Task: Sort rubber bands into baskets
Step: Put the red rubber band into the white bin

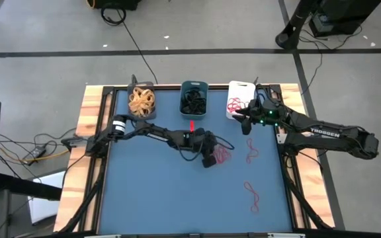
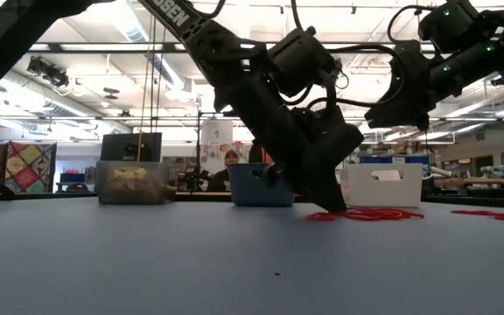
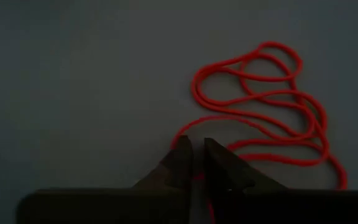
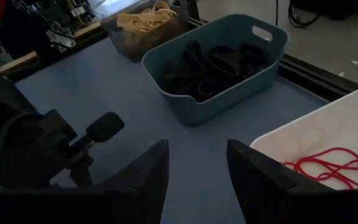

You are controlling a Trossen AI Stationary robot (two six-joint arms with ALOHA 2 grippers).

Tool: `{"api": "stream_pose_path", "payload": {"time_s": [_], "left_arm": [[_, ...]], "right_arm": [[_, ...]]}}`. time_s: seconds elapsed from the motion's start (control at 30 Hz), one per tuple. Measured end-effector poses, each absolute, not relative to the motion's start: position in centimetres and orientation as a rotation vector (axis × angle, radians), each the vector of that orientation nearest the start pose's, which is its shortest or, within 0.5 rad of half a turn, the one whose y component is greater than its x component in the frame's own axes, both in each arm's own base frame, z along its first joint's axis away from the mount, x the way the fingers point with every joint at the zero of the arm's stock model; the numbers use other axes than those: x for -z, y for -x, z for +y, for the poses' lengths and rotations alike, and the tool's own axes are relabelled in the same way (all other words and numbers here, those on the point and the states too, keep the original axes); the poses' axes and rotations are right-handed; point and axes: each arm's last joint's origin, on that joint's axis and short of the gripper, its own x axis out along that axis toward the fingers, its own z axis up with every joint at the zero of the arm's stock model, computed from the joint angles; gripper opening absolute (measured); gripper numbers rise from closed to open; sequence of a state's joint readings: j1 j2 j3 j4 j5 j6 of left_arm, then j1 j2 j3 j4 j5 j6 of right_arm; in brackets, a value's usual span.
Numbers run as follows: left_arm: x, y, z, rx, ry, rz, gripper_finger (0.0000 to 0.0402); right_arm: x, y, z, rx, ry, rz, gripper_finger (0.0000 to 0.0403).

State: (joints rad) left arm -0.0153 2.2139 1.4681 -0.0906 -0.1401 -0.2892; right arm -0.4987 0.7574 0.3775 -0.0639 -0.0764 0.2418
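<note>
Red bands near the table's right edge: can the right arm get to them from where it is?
Probably yes. The right gripper hangs open beside the white basket, and the loose red bands lie on bare mat on its side; the left gripper works a separate red clump.

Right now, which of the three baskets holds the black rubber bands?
The teal-blue basket, the middle one in the row. The dark grey basket beside it holds tan bands, and the white basket holds red ones.
</note>
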Motion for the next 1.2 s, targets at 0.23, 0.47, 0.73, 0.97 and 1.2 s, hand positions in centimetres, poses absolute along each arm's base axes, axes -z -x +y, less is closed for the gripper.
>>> {"api": "stream_pose_path", "payload": {"time_s": [0.23, 0.47, 0.73, 0.97, 1.2], "left_arm": [[-12.1, -46.4, -0.2, -0.197, 0.207, 0.817, 0.0004], [-12.6, -46.7, -0.8, -0.192, 0.169, 0.755, 0.0002], [-16.5, -46.5, -1.8, -0.183, 0.125, 0.662, 0.0001], [-17.2, -46.2, -2.3, -0.163, 0.109, 0.663, 0.0008], [-15.8, -45.6, -2.4, -0.107, -0.016, 0.793, 0.0069]], "right_arm": [[-20.8, -14.6, -7.7, 0.465, -0.359, 0.376, 0.0158], [-20.7, -14.6, -7.6, 0.433, -0.374, 0.392, 0.0147], [-20.0, -14.8, -6.4, 0.353, -0.382, 0.469, 0.0139], [-18.2, -15.1, -5.3, 0.275, -0.382, 0.538, 0.0144], [-18.3, -15.3, -5.1, 0.262, -0.375, 0.516, 0.0158]]}}
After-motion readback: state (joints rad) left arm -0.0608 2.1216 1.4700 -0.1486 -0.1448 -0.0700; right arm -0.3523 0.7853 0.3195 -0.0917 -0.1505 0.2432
